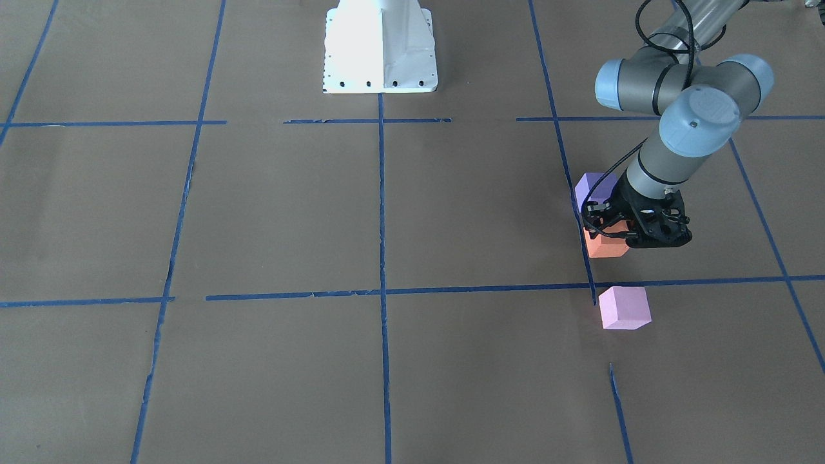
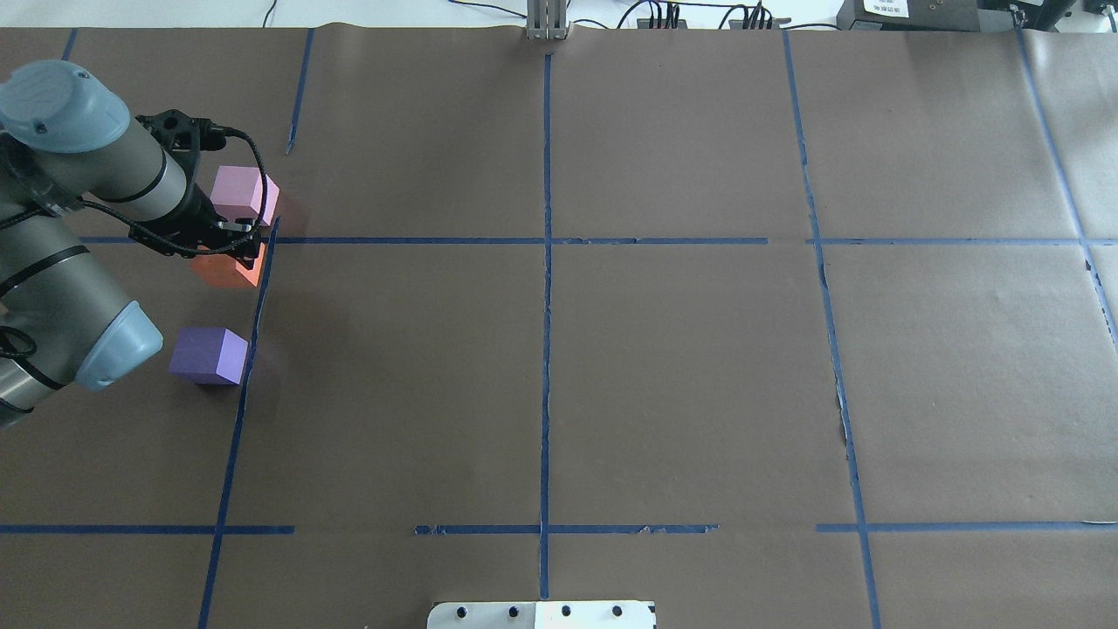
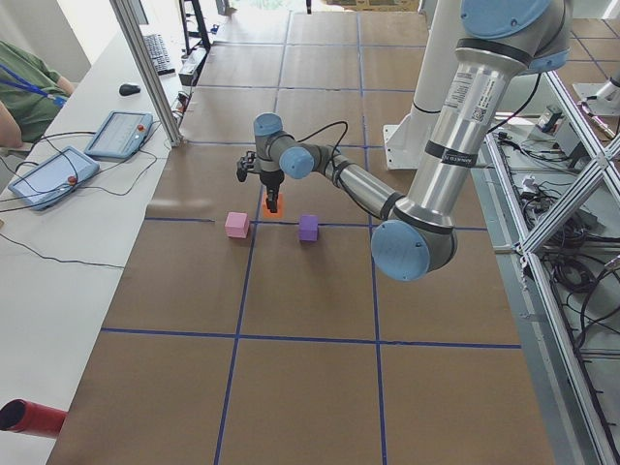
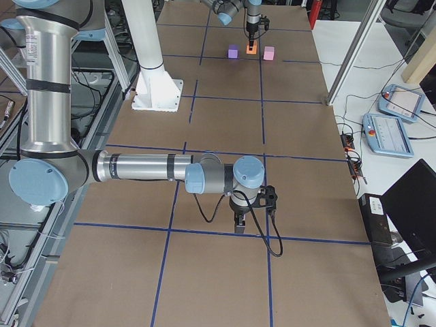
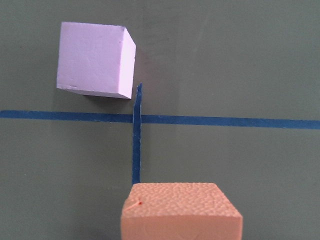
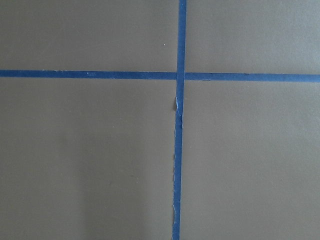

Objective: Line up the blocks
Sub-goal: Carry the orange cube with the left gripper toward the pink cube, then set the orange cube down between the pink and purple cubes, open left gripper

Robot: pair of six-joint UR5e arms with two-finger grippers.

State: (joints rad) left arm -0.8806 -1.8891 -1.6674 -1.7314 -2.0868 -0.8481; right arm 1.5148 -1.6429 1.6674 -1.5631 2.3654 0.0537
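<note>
The left wrist view shows what the fixed cameras hide: the top face of the orange block point(image 5: 181, 202) fills the lower middle of the frame, close under the camera, yet no finger appears there. From the front, the left gripper point(image 1: 615, 231) sits right over that block with its dark fingers point(image 1: 602, 216) across the block's upper part. They are clenched on it. The pale pink block point(image 1: 624, 308) lies beyond the fingers, away from the robot and apart from the orange one. A crosswise blue tape line point(image 5: 225, 121) runs between them. The purple block point(image 1: 594, 187) sits on the robot's side of the fingers, partly behind the wrist in the front view but fully visible from overhead. All three blocks lie just beside one lengthwise tape line point(image 2: 247, 367), on its outer side. Inward of the fingers the brown paper point(image 2: 681, 376) stretches wide, and its far edge is well past the pink block. The right gripper point(image 4: 240, 222) shows only in the right side view, high over a tape crossing well away from the blocks. Whether its fingers are open or closed cannot be told.
</note>
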